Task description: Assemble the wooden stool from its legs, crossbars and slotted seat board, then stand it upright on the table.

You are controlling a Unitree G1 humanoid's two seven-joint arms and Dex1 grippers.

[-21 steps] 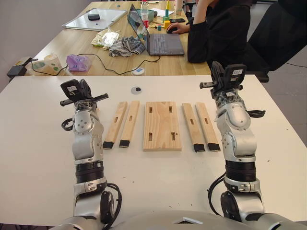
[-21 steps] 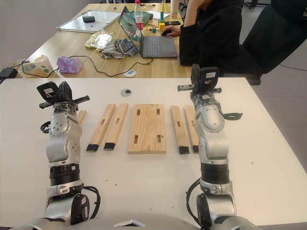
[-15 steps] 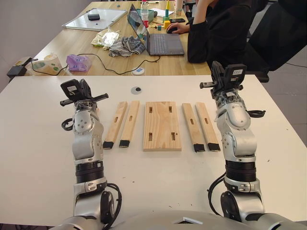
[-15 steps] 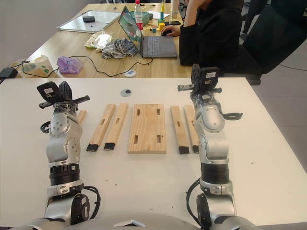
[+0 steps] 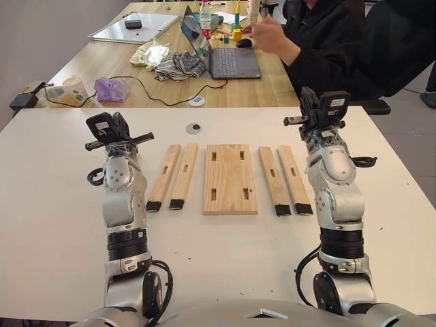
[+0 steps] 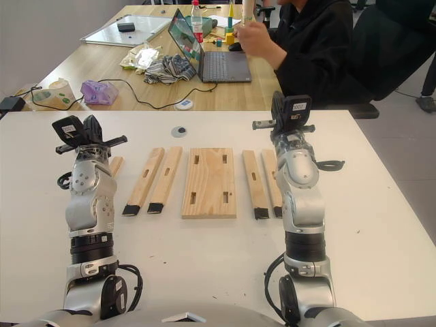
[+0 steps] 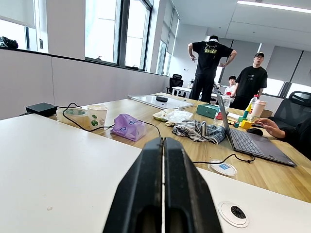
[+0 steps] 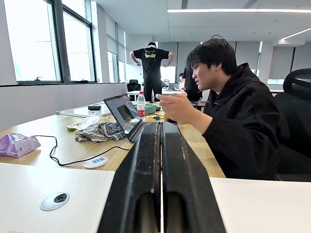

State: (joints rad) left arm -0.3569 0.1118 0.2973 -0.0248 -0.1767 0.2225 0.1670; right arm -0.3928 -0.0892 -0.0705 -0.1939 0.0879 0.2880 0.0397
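Note:
The slotted seat board (image 5: 230, 178) lies flat in the middle of the white table (image 5: 54, 204). Two legs with black tips (image 5: 164, 176) (image 5: 184, 174) lie side by side to its left. A second pair (image 5: 270, 170) (image 5: 293, 178) lies to its right. A short wooden piece (image 6: 116, 165) peeks out behind my left arm. My left gripper (image 5: 114, 128) is held raised over the table, left of the left legs, shut and empty (image 7: 163, 145). My right gripper (image 5: 315, 110) is raised at the far end of the right legs, also shut and empty (image 8: 161, 131).
A round grommet (image 5: 195, 127) sits in the table beyond the left legs. Behind it stands a wooden table (image 5: 88, 65) with a laptop (image 5: 218, 51), a cable, cloth and small items. The white table's near half is bare.

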